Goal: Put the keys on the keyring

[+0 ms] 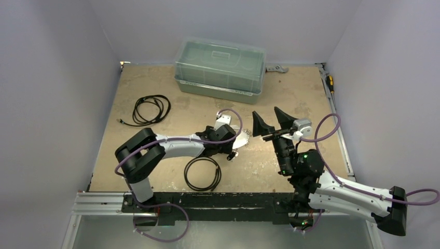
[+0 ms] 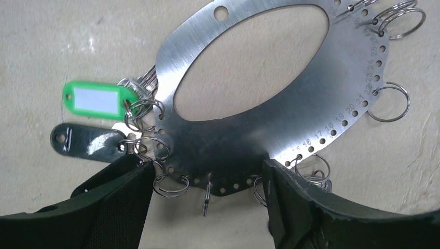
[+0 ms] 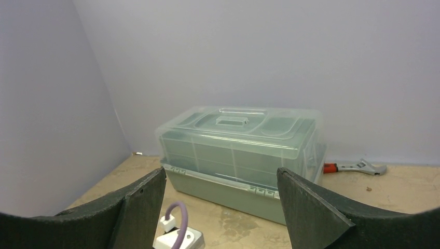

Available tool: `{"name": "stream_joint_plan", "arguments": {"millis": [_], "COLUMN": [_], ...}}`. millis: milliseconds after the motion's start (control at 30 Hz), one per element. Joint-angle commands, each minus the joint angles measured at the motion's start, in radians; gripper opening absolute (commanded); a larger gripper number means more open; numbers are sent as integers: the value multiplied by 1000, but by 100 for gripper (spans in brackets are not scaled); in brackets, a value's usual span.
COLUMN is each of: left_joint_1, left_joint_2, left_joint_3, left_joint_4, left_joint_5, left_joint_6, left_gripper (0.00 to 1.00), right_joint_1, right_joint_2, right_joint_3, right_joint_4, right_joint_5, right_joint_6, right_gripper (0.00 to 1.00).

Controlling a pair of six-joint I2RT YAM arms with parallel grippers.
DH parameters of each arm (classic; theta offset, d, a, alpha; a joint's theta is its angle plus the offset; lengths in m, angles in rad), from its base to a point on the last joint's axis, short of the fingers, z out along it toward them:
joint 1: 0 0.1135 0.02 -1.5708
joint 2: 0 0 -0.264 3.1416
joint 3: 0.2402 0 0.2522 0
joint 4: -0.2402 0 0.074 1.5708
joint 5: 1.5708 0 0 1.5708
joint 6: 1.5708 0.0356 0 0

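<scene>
Left wrist: flat, perforated, brushed-steel oval keyring (image 2: 321, 104); glossy green plastic tag (image 2: 98, 98).

Soft overhead light falls evenly, shadows faint (wrist views blur at bottom).

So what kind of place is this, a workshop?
Probably a robot test booth: plain walls box in a worn table, two robot arms are bolted at its near edge, and a clear-lidded toolbox and a spanner sit at the back.

Top view: high at the near edge, looking down on the whole counter (image 1: 171, 111). Left wrist: close, looking down on the keyring (image 2: 290, 119). Right wrist: level, facing the box (image 3: 238, 150), which the top view shares.
</scene>
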Motion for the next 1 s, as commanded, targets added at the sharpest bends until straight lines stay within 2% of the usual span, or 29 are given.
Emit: {"name": "stream_joint_plan", "arguments": {"millis": [0, 200, 367, 500, 667, 833, 967], "left_joint_1": [12, 56, 57, 55, 54, 52, 54], "left_joint_2": [76, 177, 117, -1, -226, -439, -599], "left_joint_3": [70, 200, 216, 208, 192, 195, 177], "left_joint_4": [59, 60, 52, -13, -103, -198, -194], "left_joint_5": [-44, -118, -147, -156, -290, -432, -472], "left_joint_6": [71, 199, 247, 262, 251, 258, 372], "left_gripper": [74, 77, 86, 90, 99, 99, 99], "right_joint_1": [-5, -7, -8, -8, -8, -8, -8], "right_joint_2": [-6, -7, -15, -26, -37, -22, 10], "right_joint_3": [0, -1, -6, -13, -21, -11, 17], "right_joint_4": [36, 36, 39, 46, 62, 64, 40], "right_joint_5": [13, 18, 18, 18, 18, 2, -7], "right_joint_6": [-4, -7, -6, -2, 1, 18, 30], "right_gripper": [82, 82, 82, 82, 81, 81, 81]}}
